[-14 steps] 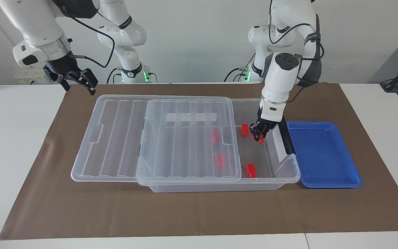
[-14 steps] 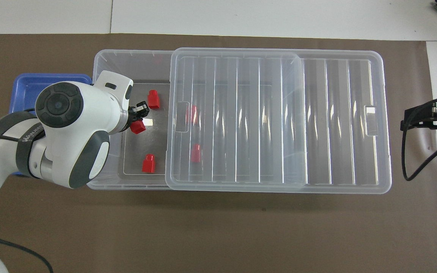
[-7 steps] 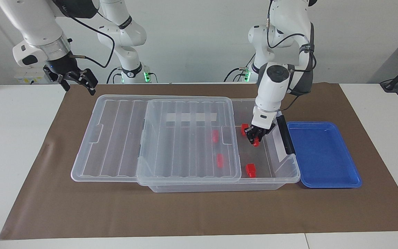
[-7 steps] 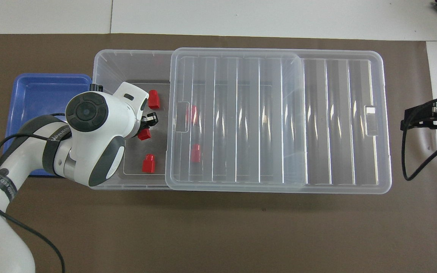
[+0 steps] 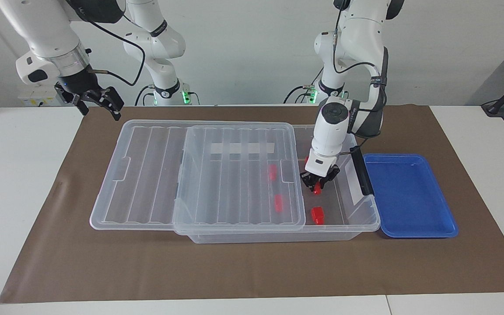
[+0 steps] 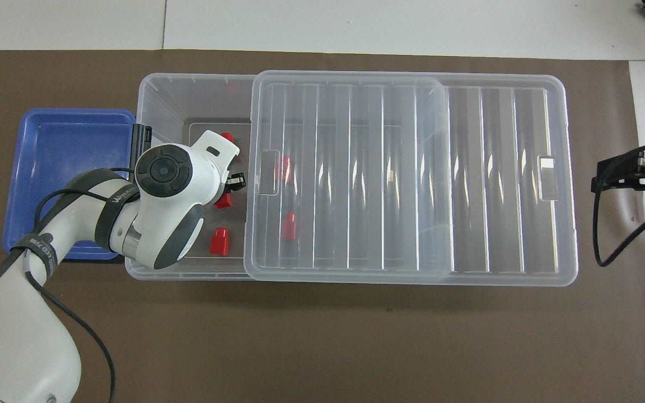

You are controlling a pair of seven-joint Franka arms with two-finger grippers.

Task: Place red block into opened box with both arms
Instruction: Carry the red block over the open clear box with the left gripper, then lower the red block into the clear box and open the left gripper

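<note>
My left gripper [image 5: 317,183] hangs low inside the uncovered end of the clear box [image 5: 344,227], shut on a red block [image 5: 317,189]. From above, the held red block [image 6: 223,201] peeks out beside the left wrist, close to the lid's edge. Another red block [image 5: 317,215] lies on the box floor farther from the robots, and one [image 6: 226,136] shows past the wrist. Two more [image 5: 272,172] [image 5: 278,203] lie under the ribbed lid [image 5: 234,175]. My right gripper [image 5: 101,103] waits open, raised over the mat's edge at the right arm's end.
The lid [image 6: 401,168] is slid toward the right arm's end and overhangs the box [image 6: 188,89] there. A shallow blue tray [image 5: 409,197] sits against the box's black-handled end, on the brown mat [image 5: 252,271].
My left gripper has gone down into the box with the red block and shifted toward the lid's edge. The right arm has not moved.
</note>
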